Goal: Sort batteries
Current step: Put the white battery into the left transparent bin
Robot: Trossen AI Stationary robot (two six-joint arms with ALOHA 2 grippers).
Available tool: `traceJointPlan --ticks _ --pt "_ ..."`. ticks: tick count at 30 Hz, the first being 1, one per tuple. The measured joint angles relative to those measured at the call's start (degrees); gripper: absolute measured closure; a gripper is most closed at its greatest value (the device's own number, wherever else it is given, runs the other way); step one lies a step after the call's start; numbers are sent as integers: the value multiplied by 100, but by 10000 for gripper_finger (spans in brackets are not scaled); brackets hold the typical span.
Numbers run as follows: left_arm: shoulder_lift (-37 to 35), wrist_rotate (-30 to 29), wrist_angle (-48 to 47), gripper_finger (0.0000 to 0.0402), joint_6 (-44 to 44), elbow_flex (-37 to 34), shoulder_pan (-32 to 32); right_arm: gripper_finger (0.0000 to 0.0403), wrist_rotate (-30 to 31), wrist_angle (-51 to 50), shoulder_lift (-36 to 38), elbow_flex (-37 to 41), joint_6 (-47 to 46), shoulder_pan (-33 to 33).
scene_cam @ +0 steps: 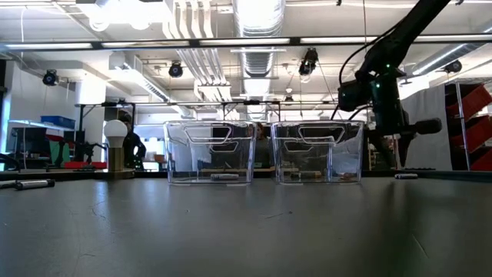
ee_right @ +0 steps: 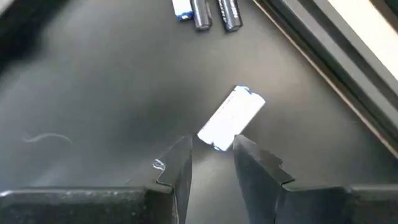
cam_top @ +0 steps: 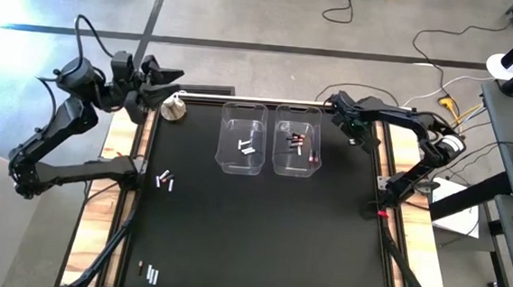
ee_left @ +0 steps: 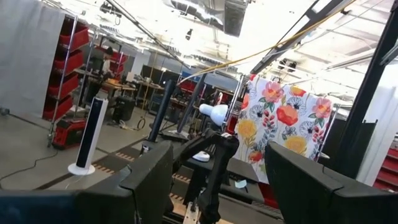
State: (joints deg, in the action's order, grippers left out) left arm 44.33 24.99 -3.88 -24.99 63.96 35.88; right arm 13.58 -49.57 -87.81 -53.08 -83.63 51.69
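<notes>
High view shows two clear bins side by side at the far middle of the black worktop (cam_top: 258,243); the left bin (cam_top: 242,139) holds a few white batteries (cam_top: 248,147) and the right bin (cam_top: 296,142) holds several dark ones (cam_top: 296,144) with reddish marks, so the sorting is well under way. More cells wait outside the bins: a small cluster (cam_top: 165,181) lies well to the left of the left bin and nearer the front, and another group (cam_top: 150,274) lies close to the front edge, well apart from both bins. The right hand (cam_top: 341,106) hangs just beyond the right bin's outer far corner, and in the right wrist view its two fingers (ee_right: 176,168) stand a narrow gap apart with nothing between them (not clamped on anything that I can see), poised just short of a white battery (ee_right: 231,118) lying flat and slantwise on the worktop; three more cells (ee_right: 205,10) lie a little farther on. In the low view the same arm comes down beside the right bin, with a battery (scene_cam: 405,176) on the surface near it. The left hand (ee_left: 217,186) is raised off the worktop, beyond the left bin's far left corner and near a silver knob (cam_top: 174,110), its fingers spread wide and empty. By my judgement, the white cell under the right hand is the piece in hand and belongs in the left bin, with the loose groups left to clear.
</notes>
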Motion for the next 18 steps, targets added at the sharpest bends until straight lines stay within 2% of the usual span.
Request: traceJointPlan --ticks 18 --pt "953 -46 -60 170 2 36 -7 328 55 191 -170 2 -785 84"
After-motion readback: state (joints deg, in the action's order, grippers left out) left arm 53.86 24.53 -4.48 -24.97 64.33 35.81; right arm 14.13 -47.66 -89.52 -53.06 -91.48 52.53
